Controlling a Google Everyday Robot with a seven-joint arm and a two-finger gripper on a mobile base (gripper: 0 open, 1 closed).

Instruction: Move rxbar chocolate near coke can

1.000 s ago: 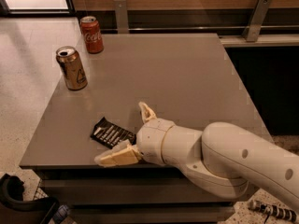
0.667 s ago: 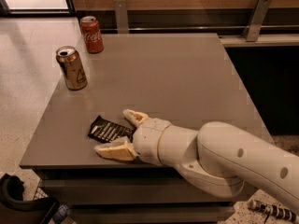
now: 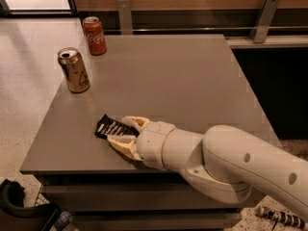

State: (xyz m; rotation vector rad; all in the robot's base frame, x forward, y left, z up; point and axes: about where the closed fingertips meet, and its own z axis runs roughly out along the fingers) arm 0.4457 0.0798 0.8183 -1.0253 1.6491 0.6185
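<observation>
The rxbar chocolate point(image 3: 107, 127), a flat black wrapper with white lettering, lies on the grey table point(image 3: 183, 76) near its front left edge. My gripper point(image 3: 118, 129) reaches in from the right. Its two cream fingers point(image 3: 132, 121) hug the bar's right end, one on each long side, and the left end sticks out. The bar rests on the table. The coke can point(image 3: 94, 35), red with white script, stands upright at the table's far left corner, well away from the bar.
A gold can point(image 3: 73, 70) with a dark emblem stands upright by the left edge, between the bar and the coke can. My arm point(image 3: 231, 162) covers the table's front right. A wooden wall with metal brackets point(image 3: 262, 18) runs behind the table.
My gripper has stayed down by the bar and its fingers have drawn together around the bar's right end. The bar has been nudged slightly toward the back, and both cans have stayed in place.
</observation>
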